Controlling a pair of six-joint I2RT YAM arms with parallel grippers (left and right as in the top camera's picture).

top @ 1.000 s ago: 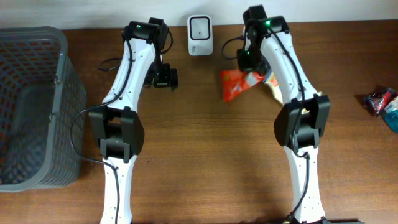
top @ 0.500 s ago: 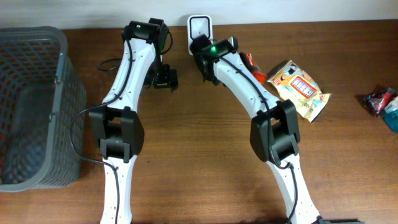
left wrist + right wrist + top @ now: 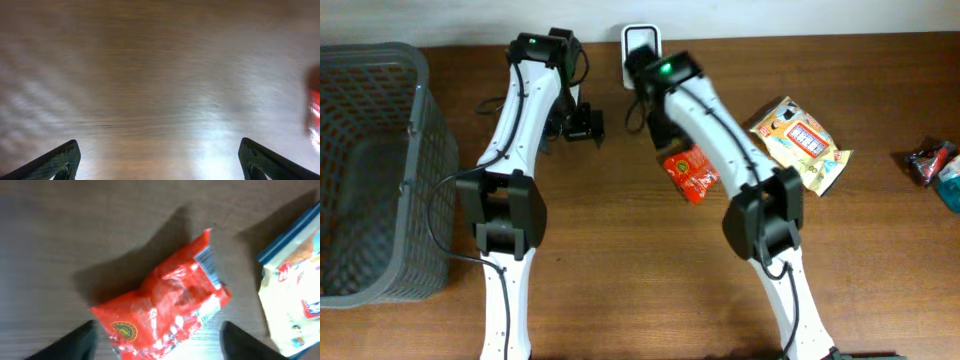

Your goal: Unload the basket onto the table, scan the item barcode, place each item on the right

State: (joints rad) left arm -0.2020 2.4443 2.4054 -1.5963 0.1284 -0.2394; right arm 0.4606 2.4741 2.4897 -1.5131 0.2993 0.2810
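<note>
Red snack packet (image 3: 690, 172) lay flat on the brown worktop (image 3: 620, 280), a little nearer than the white scanner (image 3: 640, 45) at the far edge. The right fingers (image 3: 70, 347) were spread wide over it, not pinching it. The left fingers (image 3: 55, 162) were spread wide too, over bare wood. A yellow snack bag (image 3: 802, 145) lay to its right.
</note>
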